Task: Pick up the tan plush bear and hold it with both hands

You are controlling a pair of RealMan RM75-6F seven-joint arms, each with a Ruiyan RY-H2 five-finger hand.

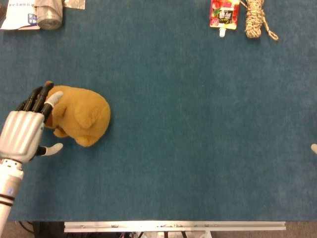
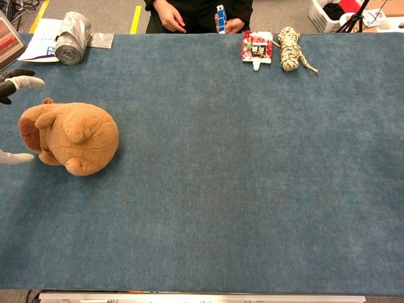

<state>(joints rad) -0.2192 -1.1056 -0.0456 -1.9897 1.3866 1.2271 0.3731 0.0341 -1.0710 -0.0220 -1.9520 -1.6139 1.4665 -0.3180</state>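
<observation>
The tan plush bear [image 1: 81, 116] lies on its side on the blue mat at the left, its brown-faced head pointing left. In the head view my left hand [image 1: 25, 129] hovers over that head, fingers spread and the thumb sticking out below. The chest view shows the bear [image 2: 72, 136] between a fingertip [image 2: 25, 81] above its head and the thumb [image 2: 14, 158] below it, both apart from the plush. Only one pale fingertip of my right hand [image 1: 314, 148] shows at the right edge, far from the bear.
A grey roll [image 1: 48, 15] and a leaflet [image 1: 17, 20] lie at the far left corner. A red pouch [image 1: 224, 14] and a rope bundle [image 1: 256, 19] lie at the far right. A person's hands [image 2: 170, 16] rest beyond the far edge.
</observation>
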